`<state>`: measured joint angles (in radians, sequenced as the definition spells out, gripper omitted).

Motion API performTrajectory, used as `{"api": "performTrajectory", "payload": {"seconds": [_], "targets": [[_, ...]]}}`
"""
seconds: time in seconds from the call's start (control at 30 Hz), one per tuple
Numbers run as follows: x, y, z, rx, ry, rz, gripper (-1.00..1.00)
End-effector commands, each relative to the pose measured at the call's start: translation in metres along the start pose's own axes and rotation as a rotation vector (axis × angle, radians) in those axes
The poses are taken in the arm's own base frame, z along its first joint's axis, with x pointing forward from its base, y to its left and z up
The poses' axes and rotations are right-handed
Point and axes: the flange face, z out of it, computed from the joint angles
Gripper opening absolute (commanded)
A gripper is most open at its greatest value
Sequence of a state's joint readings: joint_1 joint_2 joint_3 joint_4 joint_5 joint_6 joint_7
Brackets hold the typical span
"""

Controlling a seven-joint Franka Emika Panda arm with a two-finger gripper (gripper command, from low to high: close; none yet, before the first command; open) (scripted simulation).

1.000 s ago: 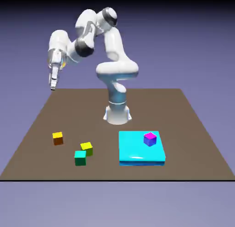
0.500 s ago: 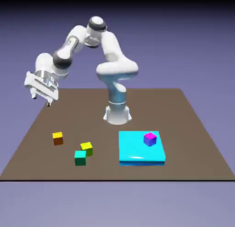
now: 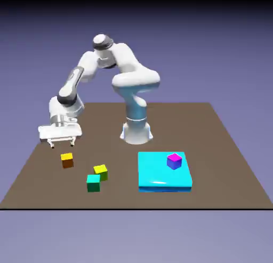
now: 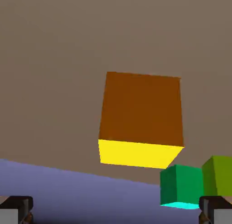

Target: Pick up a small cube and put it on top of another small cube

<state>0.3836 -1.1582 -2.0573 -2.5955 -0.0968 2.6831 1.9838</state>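
Exterior view, jaws spread, pointing down

A rendered simulation: flat brown table; plain blue-violet backdrop; flat-coloured blocks.

A fixed exterior camera looks down from across the brown table, taking in the whole arm and every block from a distance. A second camera, mounted on the hand, looks along the gripper at close range toward the tabletop. Both views share the orange-sided cube, the green cube and the olive cube.
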Motion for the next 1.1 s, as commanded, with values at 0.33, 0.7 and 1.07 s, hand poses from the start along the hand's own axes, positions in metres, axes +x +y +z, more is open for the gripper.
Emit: {"api": "performTrajectory", "payload": {"seconds": [0.33,0.7,1.07], "targets": [[0.001,-0.003,0.009,0.000,-0.002,-0.001,-1.00],[0.001,0.145,0.097,-0.022,0.030,-0.020,-1.00],[0.021,0.161,0.166,-0.030,0.030,-0.023,-1.00]]}}
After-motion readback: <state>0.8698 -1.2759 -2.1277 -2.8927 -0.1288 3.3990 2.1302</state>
